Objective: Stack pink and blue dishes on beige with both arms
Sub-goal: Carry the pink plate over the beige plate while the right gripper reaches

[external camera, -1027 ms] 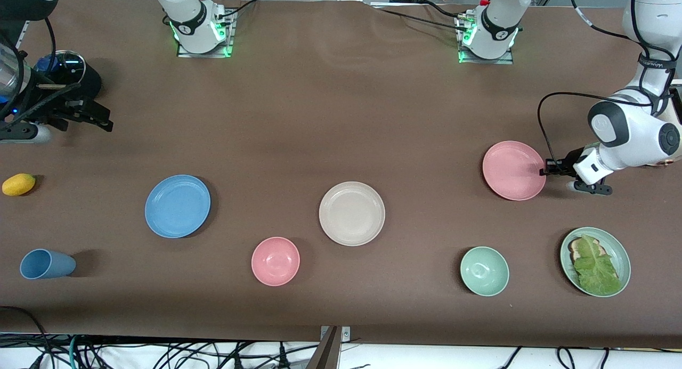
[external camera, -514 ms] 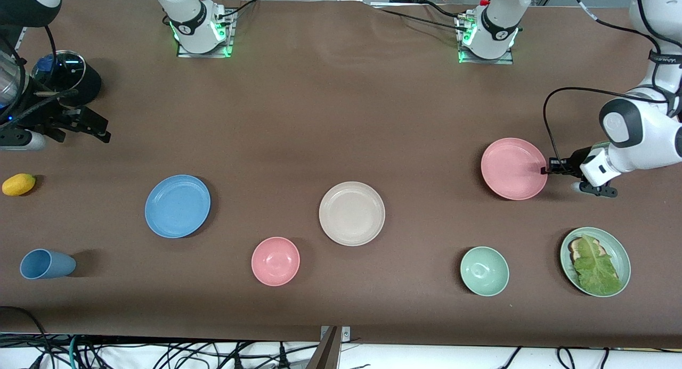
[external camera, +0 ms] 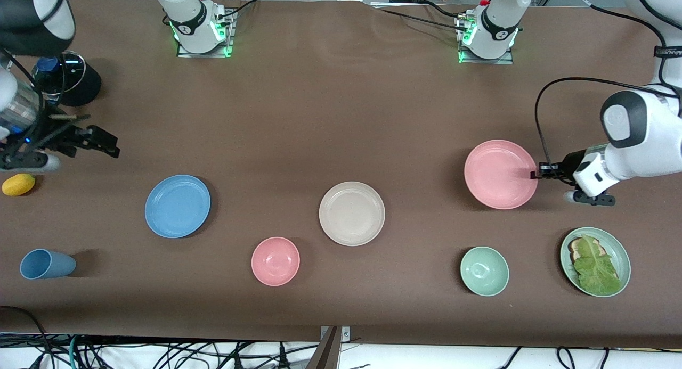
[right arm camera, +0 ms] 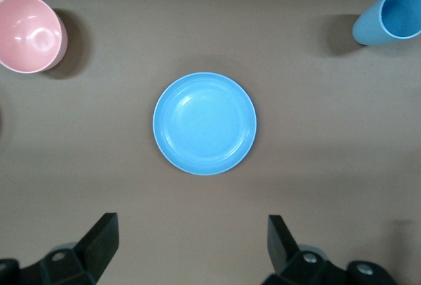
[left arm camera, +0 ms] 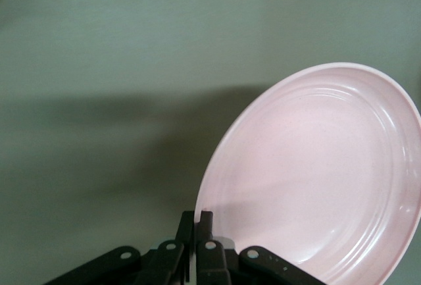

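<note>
The pink plate (external camera: 500, 174) hangs a little above the table toward the left arm's end, casting a shadow, with my left gripper (external camera: 534, 174) shut on its rim. In the left wrist view the pink plate (left arm camera: 316, 173) tilts up from the closed left gripper (left arm camera: 197, 222). The beige plate (external camera: 351, 213) lies mid-table. The blue plate (external camera: 177, 205) lies toward the right arm's end. My right gripper (external camera: 109, 145) hovers open above bare table near it; its wrist view shows the blue plate (right arm camera: 204, 123) ahead of the wide-open right gripper (right arm camera: 192, 232).
A pink bowl (external camera: 275, 261), a mint bowl (external camera: 484, 271) and a green plate with lettuce (external camera: 595, 261) sit nearer the front camera. A blue cup (external camera: 46, 264) lies on its side; a yellow fruit (external camera: 18, 184) and a dark round stand (external camera: 72, 79) are near the right arm.
The left gripper has lifted the pink plate and carried it toward the table's middle. The right gripper has drifted toward the blue plate, still open.
</note>
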Motion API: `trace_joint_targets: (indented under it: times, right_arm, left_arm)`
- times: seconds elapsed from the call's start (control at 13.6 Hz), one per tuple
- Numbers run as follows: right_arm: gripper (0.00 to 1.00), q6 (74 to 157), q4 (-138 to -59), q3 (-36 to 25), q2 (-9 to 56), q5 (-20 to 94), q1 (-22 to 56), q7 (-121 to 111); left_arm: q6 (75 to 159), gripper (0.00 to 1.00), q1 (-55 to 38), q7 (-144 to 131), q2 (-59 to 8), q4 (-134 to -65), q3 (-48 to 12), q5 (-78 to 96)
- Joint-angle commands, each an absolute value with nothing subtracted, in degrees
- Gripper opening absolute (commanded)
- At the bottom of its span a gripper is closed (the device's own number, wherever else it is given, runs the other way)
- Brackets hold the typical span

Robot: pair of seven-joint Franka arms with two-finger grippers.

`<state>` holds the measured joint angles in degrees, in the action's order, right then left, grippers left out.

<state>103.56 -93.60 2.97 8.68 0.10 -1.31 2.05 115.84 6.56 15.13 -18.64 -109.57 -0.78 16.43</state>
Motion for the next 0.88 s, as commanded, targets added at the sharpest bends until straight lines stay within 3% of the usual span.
trace_joint_targets:
  times: [0.0,0.37,0.81]
  right_arm:
    - [1.00,104.8,-92.3,3.2,11.8,0.0,-1.3,2.3]
    - [1.00,105.6,-92.9,3.2,15.0,-0.7,-1.9,0.4]
    - [1.00,115.5,-93.8,3.1,22.8,-0.4,-6.9,-11.0]
  left_arm:
    - [114.3,0.00,1.3,6.7,-18.6,-107.0,-1.0,15.3]
    - [114.8,0.00,-7.5,-6.7,-21.3,-102.2,-1.1,15.3]
    - [118.7,0.00,-16.7,-22.0,-28.1,-96.0,-1.1,15.4]
